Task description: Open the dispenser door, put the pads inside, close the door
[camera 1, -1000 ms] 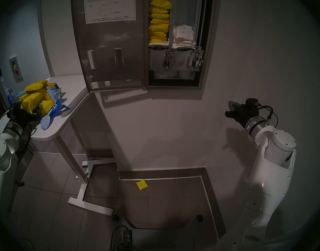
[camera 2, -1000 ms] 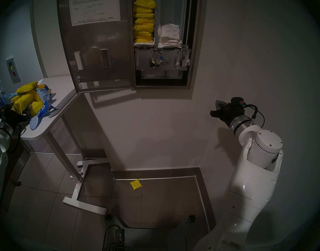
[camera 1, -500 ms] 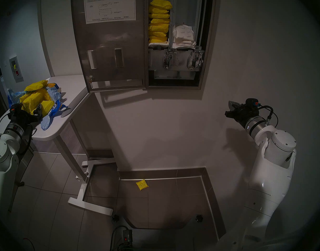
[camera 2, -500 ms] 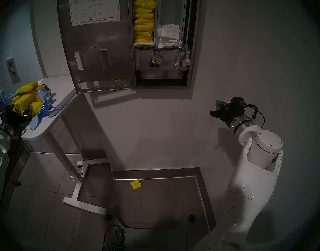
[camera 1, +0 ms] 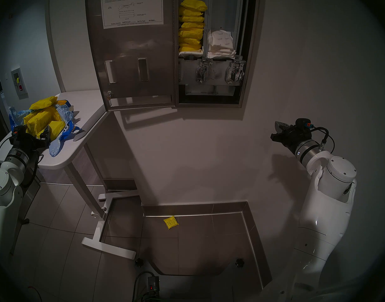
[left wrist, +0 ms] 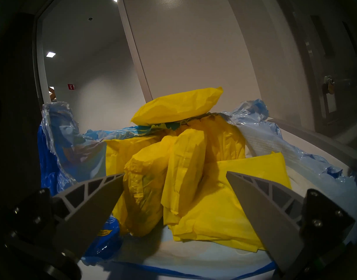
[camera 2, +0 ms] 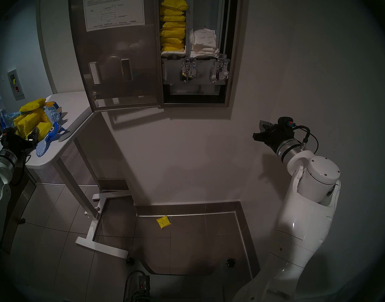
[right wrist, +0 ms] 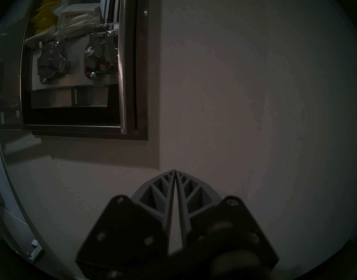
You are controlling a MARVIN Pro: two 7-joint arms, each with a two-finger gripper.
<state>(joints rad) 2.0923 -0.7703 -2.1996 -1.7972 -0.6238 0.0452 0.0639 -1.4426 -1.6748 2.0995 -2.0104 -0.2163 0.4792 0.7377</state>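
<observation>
1. Upper centre of head view: dispenser door (camera 1: 132, 55) swung wide open, exposing the dispenser (camera 1: 211, 48) chutes for loading.
2. Left edge: pads (left wrist: 181, 172) heaped in torn bag (left wrist: 72, 152) on table (camera 1: 87, 112); left gripper (left wrist: 174, 177) level, jaws spread wide, empty, framing one packet, likely about to pinch.
3. Right side: right gripper (right wrist: 175, 171) jaws closed, empty, parked clear of the opening.
4. Bottom centre: stray pad (camera 1: 171, 222) on floor.

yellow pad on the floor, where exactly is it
In both head views a single yellow pad lies on the grey floor tiles, just in front of the baseboard and below the open dispenser.

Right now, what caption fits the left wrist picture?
Open left gripper reaching for yellow pads in a torn blue bag.
</observation>
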